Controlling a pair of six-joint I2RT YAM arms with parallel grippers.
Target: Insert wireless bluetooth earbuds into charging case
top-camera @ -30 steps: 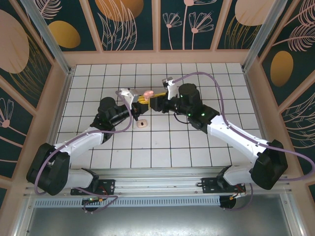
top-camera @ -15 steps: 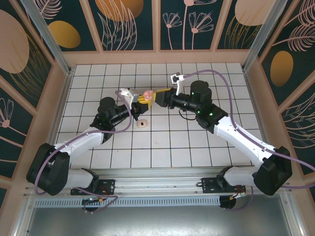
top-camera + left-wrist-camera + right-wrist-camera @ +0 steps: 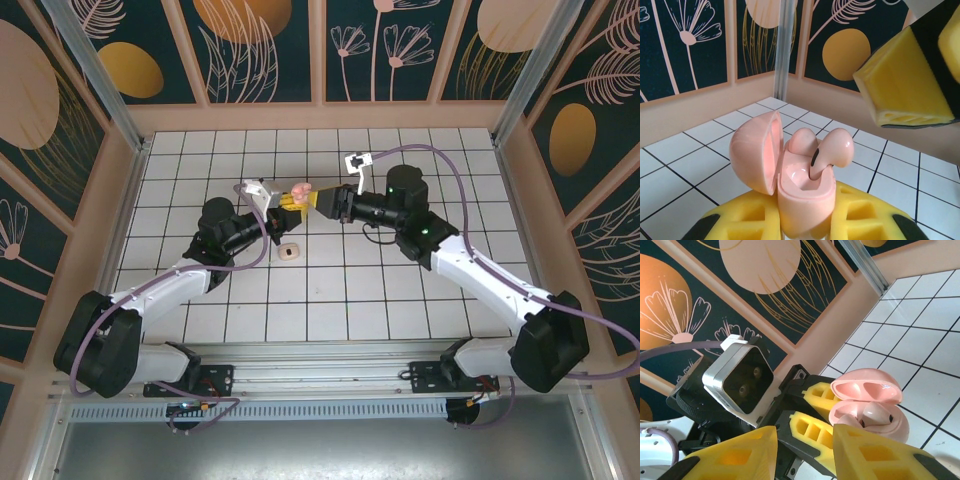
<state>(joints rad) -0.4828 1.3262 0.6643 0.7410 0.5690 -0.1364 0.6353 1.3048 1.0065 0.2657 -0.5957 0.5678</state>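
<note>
Findings: my left gripper (image 3: 287,204) has its jaws clamped on the lower body of the charging case (image 3: 802,195), holding it clear of the tiles, approx mid-table and toward the far side. The lid (image 3: 757,150) is swung open on the side away from my right arm, so the case mouth faces my right gripper (image 3: 318,203). Right jaws are apart w/ nothing between them, just beside the case on its right, not touching. One earbud (image 3: 829,149) stands high in its socket, stalk down, head up and leaning toward the right jaws; judged not fully seated. A 2nd rounded pink piece (image 3: 802,140) sits behind it, prob. the other bud, lower in. Key relation: the raised bud lies left of the right jaws, long axis roughly upright, so the right arm is the one placed to press it home along that axis; a sideways push risks tipping it out. Room: tight between the two grippers; the open lid blocks the left side; walls well apart. A small pale object (image 3: 290,251) lies on the tiles near of the case, ID not possible.
</note>
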